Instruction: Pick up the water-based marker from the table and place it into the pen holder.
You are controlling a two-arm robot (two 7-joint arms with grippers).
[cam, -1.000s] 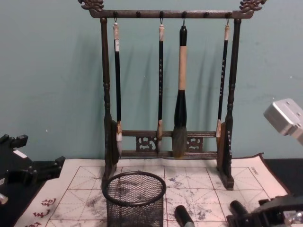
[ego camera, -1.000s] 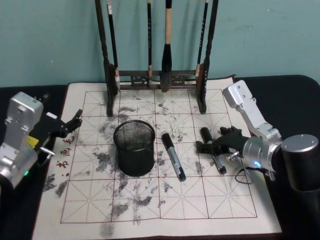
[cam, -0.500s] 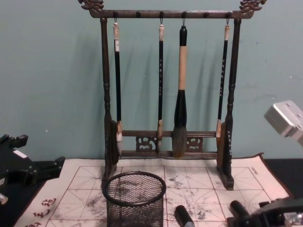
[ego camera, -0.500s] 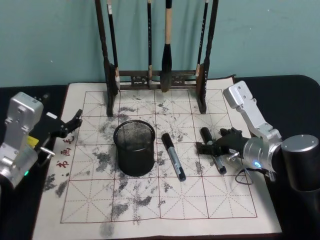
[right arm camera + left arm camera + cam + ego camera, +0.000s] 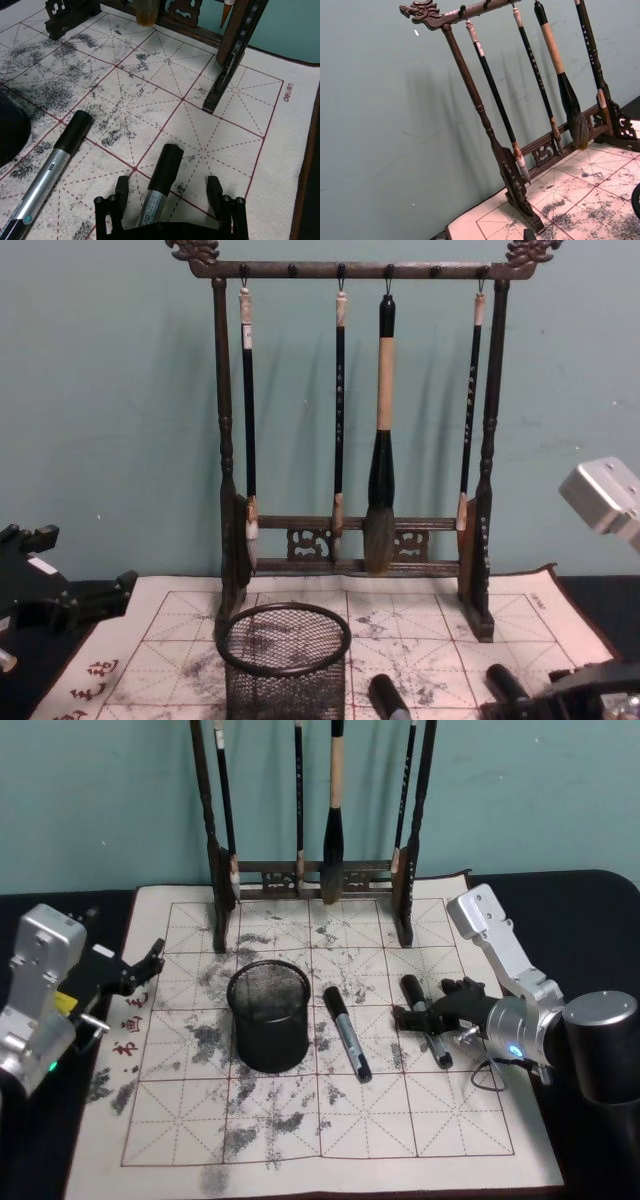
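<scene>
Between the open fingers of the right gripper lies the marker (ungripped): prob. grasp step, next needs closing & lifting to the pen holder; left gripper parked, fingers apart.

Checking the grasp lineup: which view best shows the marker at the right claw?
Right wrist view: the marker lies between the fingers of the open right claw. Head view shows it partly under that claw; chest view catches its cap. Left claw sits parked far left.
</scene>
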